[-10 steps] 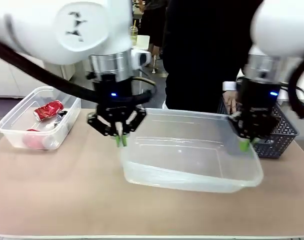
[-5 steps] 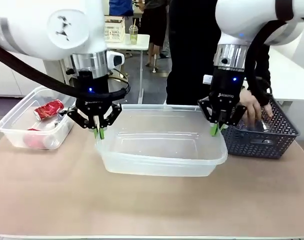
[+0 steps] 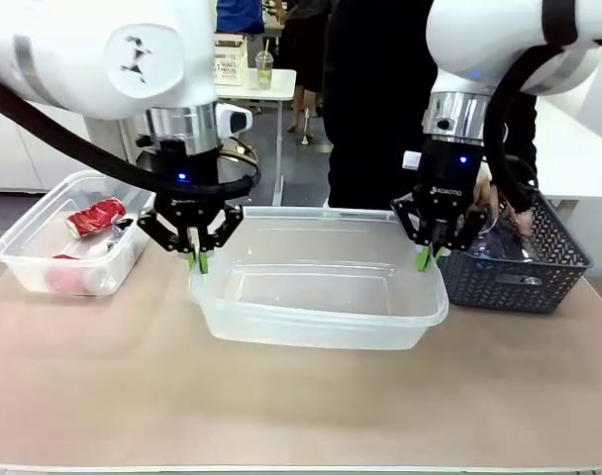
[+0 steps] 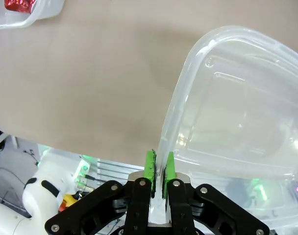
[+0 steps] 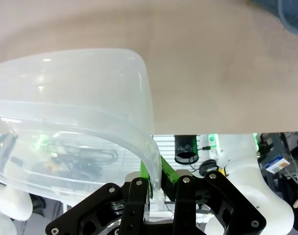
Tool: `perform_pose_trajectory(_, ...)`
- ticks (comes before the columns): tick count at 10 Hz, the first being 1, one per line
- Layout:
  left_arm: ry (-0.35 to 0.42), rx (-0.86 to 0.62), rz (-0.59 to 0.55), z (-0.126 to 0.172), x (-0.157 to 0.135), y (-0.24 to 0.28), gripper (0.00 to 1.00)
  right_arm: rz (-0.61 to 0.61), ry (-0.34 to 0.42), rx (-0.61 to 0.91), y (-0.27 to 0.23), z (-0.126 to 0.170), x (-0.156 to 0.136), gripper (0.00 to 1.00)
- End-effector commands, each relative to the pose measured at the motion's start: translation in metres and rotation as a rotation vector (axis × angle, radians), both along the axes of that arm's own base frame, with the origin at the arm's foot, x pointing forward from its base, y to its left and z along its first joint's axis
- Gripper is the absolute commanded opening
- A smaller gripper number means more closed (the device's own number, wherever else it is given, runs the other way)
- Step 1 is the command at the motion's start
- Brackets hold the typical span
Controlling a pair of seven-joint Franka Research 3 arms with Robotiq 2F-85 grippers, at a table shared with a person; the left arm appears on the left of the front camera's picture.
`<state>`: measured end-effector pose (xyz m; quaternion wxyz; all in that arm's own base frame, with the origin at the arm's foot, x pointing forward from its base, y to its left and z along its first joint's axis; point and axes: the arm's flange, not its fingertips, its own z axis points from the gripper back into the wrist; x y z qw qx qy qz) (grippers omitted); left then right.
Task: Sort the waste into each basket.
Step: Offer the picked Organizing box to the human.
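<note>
left tool point(image 3: 198, 263) clamped on left rim of clear basket point(image 3: 311, 329) | right tool point(image 3: 423, 260) clamped on its right rim

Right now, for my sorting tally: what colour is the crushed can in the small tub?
Red; the can shows best in the front view.

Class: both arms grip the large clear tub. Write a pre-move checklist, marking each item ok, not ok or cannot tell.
1. Left jaws shut on large tub rim: ok.
2. Right jaws shut on opposite rim: ok.
3. Large tub empty: ok.
4. Large tub resting on table: cannot tell.
5. Person's hand clear of right arm: not ok, beside it, over dark basket.
</note>
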<state>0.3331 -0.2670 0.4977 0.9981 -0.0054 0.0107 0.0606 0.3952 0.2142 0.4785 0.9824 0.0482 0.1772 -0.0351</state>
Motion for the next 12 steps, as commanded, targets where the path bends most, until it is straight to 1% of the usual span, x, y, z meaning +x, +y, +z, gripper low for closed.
perform_pose_trajectory(1, 0.0, -0.003, 0.044, -0.0021, -0.0027, 0.004, 0.0, 0.008, -0.005, 0.008, 0.0022, 0.0047, -0.0009, 0.0)
perform_pose_trajectory(12, 0.0, -0.003, 0.044, -0.0021, -0.0027, 0.004, 0.0, 0.008, -0.005, 0.008, 0.0022, 0.0047, -0.0009, 0.0)
